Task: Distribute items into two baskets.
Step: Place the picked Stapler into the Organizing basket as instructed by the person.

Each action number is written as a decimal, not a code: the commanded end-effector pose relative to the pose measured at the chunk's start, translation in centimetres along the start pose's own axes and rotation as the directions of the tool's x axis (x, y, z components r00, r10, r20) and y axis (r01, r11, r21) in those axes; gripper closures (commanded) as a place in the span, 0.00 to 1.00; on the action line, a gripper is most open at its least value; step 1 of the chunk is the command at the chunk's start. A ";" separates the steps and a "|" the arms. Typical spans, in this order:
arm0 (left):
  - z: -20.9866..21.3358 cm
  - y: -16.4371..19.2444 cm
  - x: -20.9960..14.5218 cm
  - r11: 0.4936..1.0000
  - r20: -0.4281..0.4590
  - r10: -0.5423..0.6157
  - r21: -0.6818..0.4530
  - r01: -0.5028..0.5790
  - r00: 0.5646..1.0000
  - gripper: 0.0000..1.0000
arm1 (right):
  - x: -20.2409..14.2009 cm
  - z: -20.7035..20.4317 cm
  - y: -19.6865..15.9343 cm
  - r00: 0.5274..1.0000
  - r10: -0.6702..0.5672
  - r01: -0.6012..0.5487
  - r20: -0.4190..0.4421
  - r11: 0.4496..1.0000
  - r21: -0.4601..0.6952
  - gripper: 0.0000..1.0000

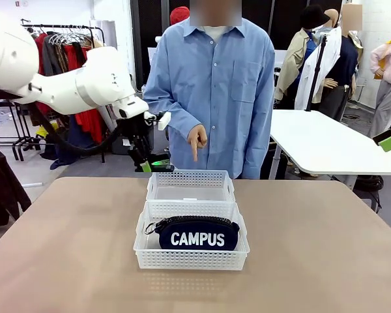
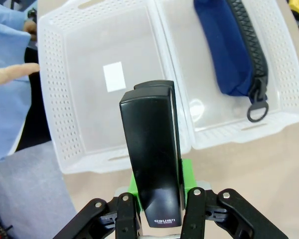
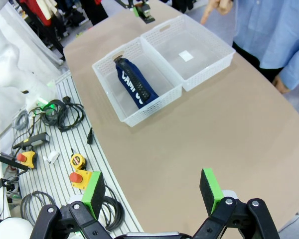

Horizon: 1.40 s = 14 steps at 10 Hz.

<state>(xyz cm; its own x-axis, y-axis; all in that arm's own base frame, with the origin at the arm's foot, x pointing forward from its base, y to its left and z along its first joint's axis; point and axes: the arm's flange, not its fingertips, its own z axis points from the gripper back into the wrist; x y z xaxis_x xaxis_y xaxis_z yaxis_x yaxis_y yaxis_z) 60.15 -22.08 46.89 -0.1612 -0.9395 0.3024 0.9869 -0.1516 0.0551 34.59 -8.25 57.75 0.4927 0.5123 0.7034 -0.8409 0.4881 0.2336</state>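
The stapler [image 2: 153,164] is in my left pincer [image 2: 159,209], clamped tight between the green pads, and it hangs in the air above the far basket [image 2: 50,99], near that basket's outer short wall. This far basket has nothing inside but a small white label on its floor. Touching it, on the side nearer to my arms, stands the near basket [image 1: 150,255], and the pouch [image 1: 197,235] with the word CAMPUS already lies in it. So I judge one item is placed and I am at the second step: to put the stapler in the far basket. For the next move I need to bring the left pincer a little more over the middle of the far basket, go lower, and then release. The person's hand [image 1: 197,140] points down at the far basket from behind it, so I must keep away from that finger. My right pincer [image 3: 154,191] is wide and holds nothing, well apart from the far basket, above the bare desk [image 3: 199,129].
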 end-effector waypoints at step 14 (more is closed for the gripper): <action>-10.1 5.2 5.9 1.000 -0.044 0.012 0.009 -0.012 0.999 1.00 | 0.2 0.0 0.1 1.000 0.003 -0.003 0.011 1.000 0.003 0.00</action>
<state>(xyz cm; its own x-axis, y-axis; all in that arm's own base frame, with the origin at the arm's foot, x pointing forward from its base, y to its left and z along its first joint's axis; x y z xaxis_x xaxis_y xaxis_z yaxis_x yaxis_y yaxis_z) 64.10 -31.27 39.20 -0.1631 -0.9465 0.2783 0.9866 -0.1548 0.0517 34.58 -8.25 57.75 0.4928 0.5123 0.7033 -0.8409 0.4882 0.2336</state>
